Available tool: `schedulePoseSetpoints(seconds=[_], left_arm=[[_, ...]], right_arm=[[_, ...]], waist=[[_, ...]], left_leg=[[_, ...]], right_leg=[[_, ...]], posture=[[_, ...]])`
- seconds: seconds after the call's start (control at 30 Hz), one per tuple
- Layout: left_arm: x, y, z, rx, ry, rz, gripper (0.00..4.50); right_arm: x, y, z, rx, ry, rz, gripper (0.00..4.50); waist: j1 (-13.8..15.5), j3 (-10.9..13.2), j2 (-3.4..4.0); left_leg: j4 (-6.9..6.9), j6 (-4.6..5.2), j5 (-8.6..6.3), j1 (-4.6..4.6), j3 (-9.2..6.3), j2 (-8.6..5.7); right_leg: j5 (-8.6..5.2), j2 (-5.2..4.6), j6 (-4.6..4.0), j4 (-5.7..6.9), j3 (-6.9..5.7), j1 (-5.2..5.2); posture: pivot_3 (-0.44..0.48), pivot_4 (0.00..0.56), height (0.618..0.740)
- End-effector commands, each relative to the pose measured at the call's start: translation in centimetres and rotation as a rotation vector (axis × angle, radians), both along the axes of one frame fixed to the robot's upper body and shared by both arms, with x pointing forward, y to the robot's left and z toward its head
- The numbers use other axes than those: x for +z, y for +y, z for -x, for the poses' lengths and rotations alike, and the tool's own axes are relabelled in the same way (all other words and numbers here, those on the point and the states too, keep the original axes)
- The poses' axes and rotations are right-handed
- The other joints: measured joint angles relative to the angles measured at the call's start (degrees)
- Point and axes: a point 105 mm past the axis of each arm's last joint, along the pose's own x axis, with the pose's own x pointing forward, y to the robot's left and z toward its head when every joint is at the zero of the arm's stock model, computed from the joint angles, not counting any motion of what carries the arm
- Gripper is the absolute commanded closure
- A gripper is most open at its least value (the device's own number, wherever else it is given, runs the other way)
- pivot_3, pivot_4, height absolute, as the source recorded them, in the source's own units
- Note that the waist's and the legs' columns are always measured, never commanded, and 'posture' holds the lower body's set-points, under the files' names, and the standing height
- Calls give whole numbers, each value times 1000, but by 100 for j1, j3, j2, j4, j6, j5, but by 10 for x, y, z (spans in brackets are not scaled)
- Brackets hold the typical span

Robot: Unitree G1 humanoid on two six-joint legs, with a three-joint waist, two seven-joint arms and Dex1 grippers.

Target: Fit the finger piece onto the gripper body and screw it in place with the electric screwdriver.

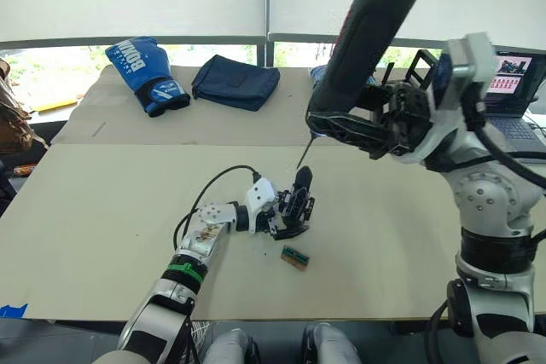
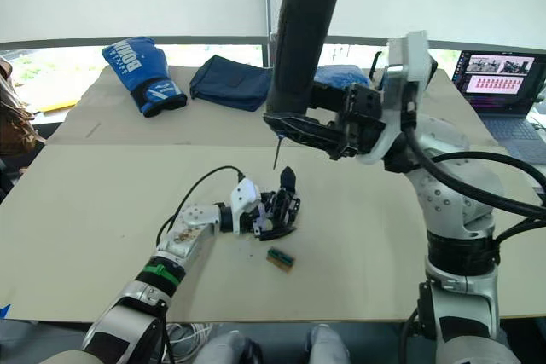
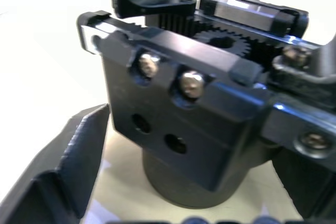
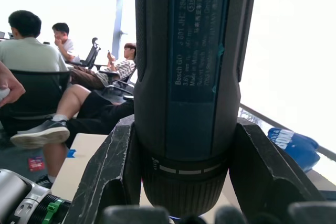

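Near the middle of the beige worktop (image 1: pixel 102 236), the left pincer (image 1: pixel 277 215) reached the gripper body (image 1: pixel 294 206), which stood upright with its black pointed finger up. From the left wrist view, its two fingers (image 3: pixel 58 177) stood on both sides of the body's round base, but I cannot tell if they really pressed it. Above and slightly behind, the right pincer (image 1: pixel 341 125) was closed around the lower end of the electric screwdriver (image 1: pixel 371 31), which was tilted, with its thin metal bit (image 1: pixel 304 153) pointing down at the gripper body and not touching it. A small green block (image 1: pixel 295 257) lay just beside the body. A blue boxing glove (image 1: pixel 143 72) and a dark blue pouch (image 1: pixel 235 81) lay at the far side, well apart.
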Motion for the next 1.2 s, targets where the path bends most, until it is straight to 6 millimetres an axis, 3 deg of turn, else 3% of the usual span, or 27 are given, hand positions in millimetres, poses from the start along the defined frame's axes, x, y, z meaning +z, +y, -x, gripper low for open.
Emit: schedulePoseSetpoints(seconds=[0.03, 0.27, 0.4, 0.57, 0.63, 0.8, 1.2], left_arm=[[-7, 21, -1, 63, 6, -10, 62], [-1, 72, 21, 21, 3, -30, 62], [5, 117, 40, -8, -24, -45, 62], [4, 175, 50, 37, -61, -149, 62], [4, 183, 53, 30, -57, -165, 62], [15, 163, 59, -76, -82, -120, 62], [8, 71, 85, -316, -40, -78, 62]], right_arm=[[17, -15, 16, -33, -65, -25, 2593], [3, -58, 24, -220, -36, 38, 2593], [-30, -93, 35, -357, 29, 144, 2593], [-67, -104, 59, -421, 112, 207, 2593], [-70, -102, 61, -445, 105, 165, 2593], [-72, -86, 64, -418, 63, 106, 2593], [-81, -9, 74, -58, 25, 55, 2593]], waist=[[-5, 1, -1], [-70, 3, -1], [-25, 8, 3], [59, 21, 23], [62, 24, 25], [93, 37, 25], [75, 40, 22]], left_leg=[[-1, 0, 0, 0, -1, 0], [-17, -9, 4, 4, 2, 4], [-22, -11, 5, -3, -2, 5], [-19, -4, 0, -22, 7, 1], [-19, -5, 0, -24, 9, 3], [-14, -3, -1, -27, 13, -4], [-9, -11, 5, -28, 16, -3]], right_leg=[[0, -2, 0, -1, 0, 0], [-1, 4, -1, -1, 5, -9], [-3, 4, -1, -7, 8, -14], [-3, 0, 3, -10, 8, -33], [-4, 8, 4, -9, 10, -42], [-19, 6, 47, -9, 23, -46], [1, 67, 12, -10, 40, -48]], posture=[[0, 150, 740], [0, 150, 740], [0, 150, 740], [0, 150, 740], [0, 150, 740], [0, 150, 740], [0, 150, 740]])
